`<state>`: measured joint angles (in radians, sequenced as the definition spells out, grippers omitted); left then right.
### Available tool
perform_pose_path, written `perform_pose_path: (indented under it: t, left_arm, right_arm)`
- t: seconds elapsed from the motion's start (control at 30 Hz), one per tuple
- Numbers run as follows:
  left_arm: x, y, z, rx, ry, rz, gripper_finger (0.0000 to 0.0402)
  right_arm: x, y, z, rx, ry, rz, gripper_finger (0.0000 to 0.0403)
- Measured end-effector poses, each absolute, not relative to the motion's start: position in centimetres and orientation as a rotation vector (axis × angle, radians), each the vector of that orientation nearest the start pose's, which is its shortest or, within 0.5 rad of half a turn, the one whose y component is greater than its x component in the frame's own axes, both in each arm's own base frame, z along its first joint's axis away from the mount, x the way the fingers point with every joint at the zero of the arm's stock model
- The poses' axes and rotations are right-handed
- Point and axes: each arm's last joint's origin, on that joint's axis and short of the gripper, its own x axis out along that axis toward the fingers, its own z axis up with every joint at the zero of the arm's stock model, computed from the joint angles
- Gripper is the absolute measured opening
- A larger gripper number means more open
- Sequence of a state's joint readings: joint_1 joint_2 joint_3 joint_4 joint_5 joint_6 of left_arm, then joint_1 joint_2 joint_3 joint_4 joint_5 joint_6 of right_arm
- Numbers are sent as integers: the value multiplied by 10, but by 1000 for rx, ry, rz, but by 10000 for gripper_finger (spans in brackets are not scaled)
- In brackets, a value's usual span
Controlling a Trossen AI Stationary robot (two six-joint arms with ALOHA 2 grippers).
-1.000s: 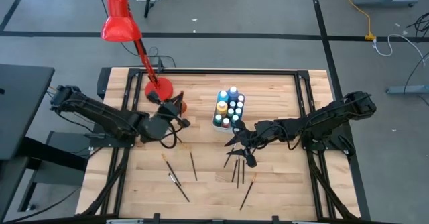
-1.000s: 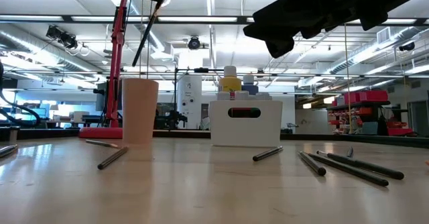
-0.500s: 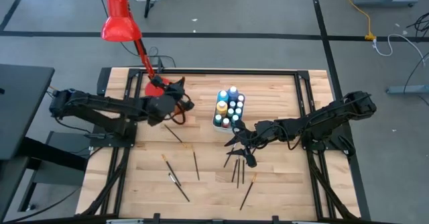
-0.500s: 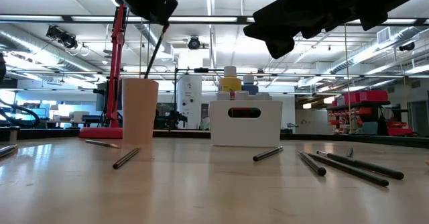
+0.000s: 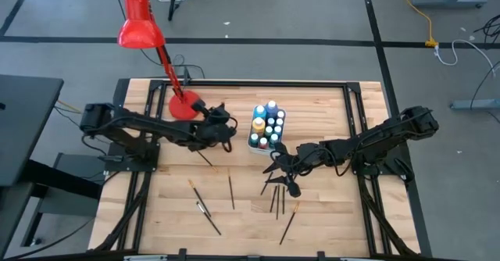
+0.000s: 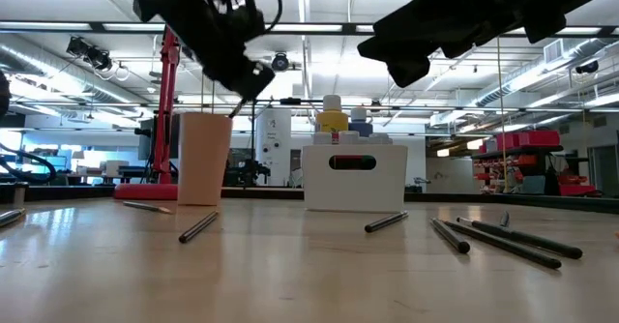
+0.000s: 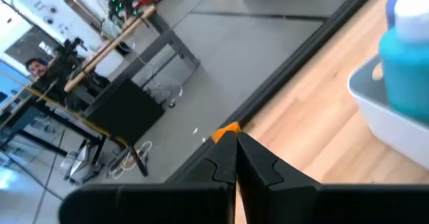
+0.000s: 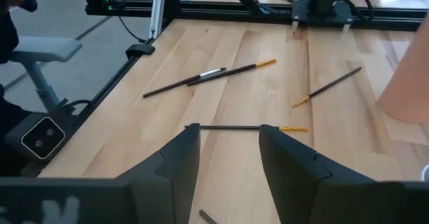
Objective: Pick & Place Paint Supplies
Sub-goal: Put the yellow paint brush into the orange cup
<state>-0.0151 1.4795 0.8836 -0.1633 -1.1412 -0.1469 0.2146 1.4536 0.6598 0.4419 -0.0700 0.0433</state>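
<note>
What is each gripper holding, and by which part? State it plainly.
The left gripper is shut on a brush near its orange-tipped end, above the cup. The right gripper holds nothing.

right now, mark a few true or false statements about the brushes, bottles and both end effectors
1. The left end effector is shut on a brush. True.
2. The paint bottles lie scattered over the table. False: they stand together in a white box.
3. The right end effector is open and empty. True.
4. All brushes are in the cup. False: several loose brushes lie on the table.
</note>
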Motion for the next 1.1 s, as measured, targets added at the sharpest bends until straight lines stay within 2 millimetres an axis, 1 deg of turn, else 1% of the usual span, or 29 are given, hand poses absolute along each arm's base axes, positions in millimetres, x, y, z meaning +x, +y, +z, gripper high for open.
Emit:
perform_pose_path:
  t: [0.07, 0.17, 0.33, 0.6, 0.7, 0.77, 0.87, 1.0, 1.1]
  left_arm:
    - [294, 22, 214, 315, 604, 1122, 7]
    - [296, 22, 207, 330, 621, 1130, 7]
    - [297, 21, 207, 319, 609, 1132, 20]
    - [296, 16, 209, 335, 603, 1124, 69]
    - [297, 11, 211, 325, 593, 1106, 85]
    - [300, 6, 218, 280, 578, 1041, 95]
    - [305, -2, 234, 201, 537, 948, 109]
    - [303, -11, 255, 242, 494, 948, 126]
    - [299, -21, 272, 226, 449, 899, 134]
  right_arm:
    - [287, 65, 200, 17, 358, 273, 157]
    - [287, 65, 200, 17, 359, 273, 157]
    - [287, 65, 200, 16, 360, 272, 157]
    - [287, 65, 200, 16, 360, 272, 157]
    - [287, 65, 200, 16, 360, 272, 157]
    - [287, 65, 200, 15, 359, 273, 157]
    - [287, 65, 200, 13, 358, 273, 157]
    - [287, 65, 200, 14, 357, 273, 157]
    - [287, 65, 200, 15, 360, 273, 157]
